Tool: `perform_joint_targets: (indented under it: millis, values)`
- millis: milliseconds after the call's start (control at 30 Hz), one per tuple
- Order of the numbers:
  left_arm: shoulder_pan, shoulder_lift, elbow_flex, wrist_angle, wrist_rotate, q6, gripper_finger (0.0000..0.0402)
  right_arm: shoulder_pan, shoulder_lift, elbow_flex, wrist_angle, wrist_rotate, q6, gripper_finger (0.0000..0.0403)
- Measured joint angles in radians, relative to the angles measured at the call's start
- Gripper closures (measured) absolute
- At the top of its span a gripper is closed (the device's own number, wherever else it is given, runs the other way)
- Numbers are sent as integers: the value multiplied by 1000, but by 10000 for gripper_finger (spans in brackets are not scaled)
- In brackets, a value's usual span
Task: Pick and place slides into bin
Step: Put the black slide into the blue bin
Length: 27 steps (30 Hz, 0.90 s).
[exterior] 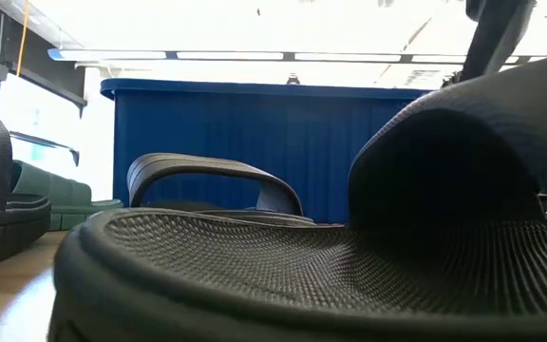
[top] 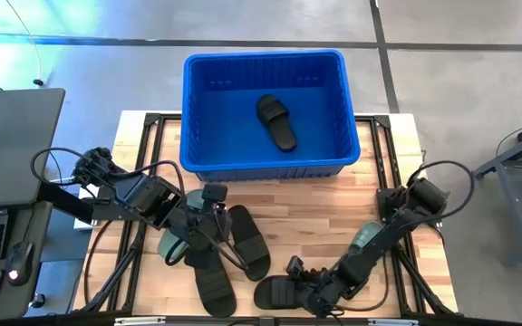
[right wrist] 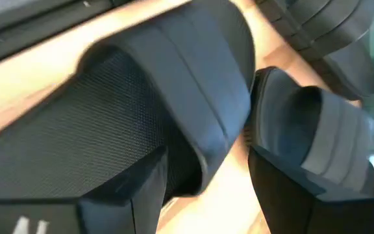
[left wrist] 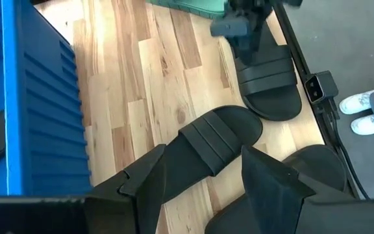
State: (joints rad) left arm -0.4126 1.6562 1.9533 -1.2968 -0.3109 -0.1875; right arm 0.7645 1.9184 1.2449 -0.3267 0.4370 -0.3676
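The blue bin [top: 263, 113] stands at the table's far edge with one black slide [top: 276, 122] lying in it. My left gripper [top: 208, 210] is open above another black slide [left wrist: 213, 140], its fingers well above the slide. A third black slide [top: 211, 279] and a green slide [top: 172, 243] lie beside it. My right gripper [top: 299, 276] is open at the strap of a black slide [top: 277, 292] near the table's near edge. A second green slide [top: 366, 237] lies under my right arm. My right gripper [right wrist: 213, 136] straddles the strap's end [right wrist: 206, 123] where it joins the sole, one finger [right wrist: 128, 188] on the footbed side and one finger [right wrist: 291, 162] outside. The slide lies flat on the table. Whether the fingers touch it, I cannot tell.
The wooden table top [top: 324, 204] is bare between the bin and the slides. A laptop [top: 7, 145] and cables sit off the table's left. A person's white shoes [left wrist: 362, 114] show beyond the table's near edge.
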Motion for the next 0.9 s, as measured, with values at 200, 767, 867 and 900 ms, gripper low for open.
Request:
perform_joint_targets:
  millis: [200, 767, 867, 900]
  values:
    - [0, 0, 0, 21, -22, 0, 218, -50, 55, 0, 82, 3, -9, 199]
    - [0, 0, 0, 21, -82, -1, 218, -68, 51, 5, -70, -12, 225, 382]
    - [0, 0, 0, 21, -106, -1, 218, -70, 41, 4, -153, 91, 257, 398]
    - [0, 0, 0, 21, -107, -1, 218, -74, 37, 3, -176, 115, 259, 398]
